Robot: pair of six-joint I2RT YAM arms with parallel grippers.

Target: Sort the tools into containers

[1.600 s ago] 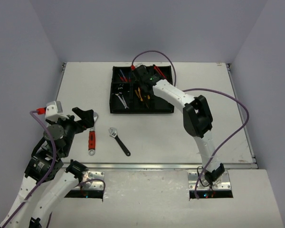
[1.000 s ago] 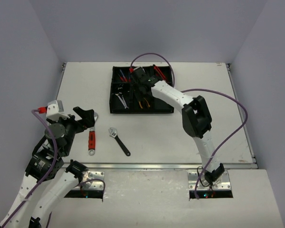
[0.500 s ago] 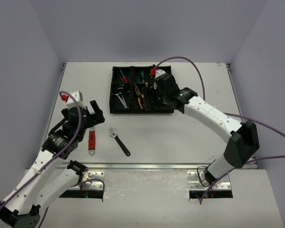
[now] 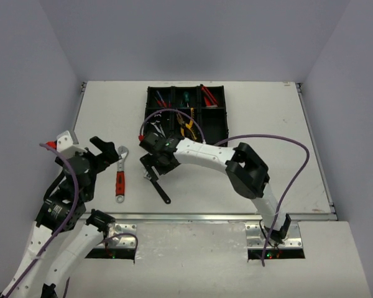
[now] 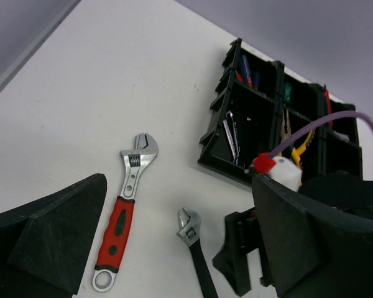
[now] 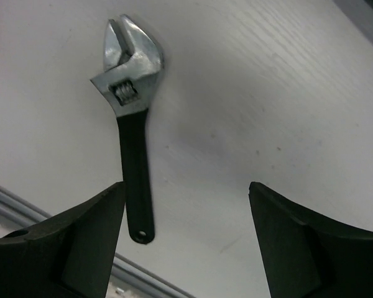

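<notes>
A black-handled adjustable wrench point(image 4: 160, 189) lies on the white table in front of the black tray point(image 4: 212, 127). My right gripper point(image 4: 151, 167) hovers open just above its head; in the right wrist view the wrench point(image 6: 134, 162) lies by the left finger point(image 6: 62, 248), untouched. A red-handled wrench point(image 4: 120, 177) lies to the left. My left gripper point(image 4: 108, 155) is open and empty beside it; in the left wrist view the red wrench point(image 5: 119, 225) and the black wrench point(image 5: 198, 251) lie between its fingers. The tray holds screwdrivers point(image 4: 161, 98), yellow pliers point(image 4: 186, 123) and spanners point(image 4: 158, 128).
The tray point(image 5: 270, 121) has six compartments; red knives point(image 4: 208, 94) sit in the far right one. A purple cable point(image 4: 280, 139) arcs over the right arm. A metal rail point(image 4: 205, 217) runs along the table's near edge. Walls enclose the table on three sides.
</notes>
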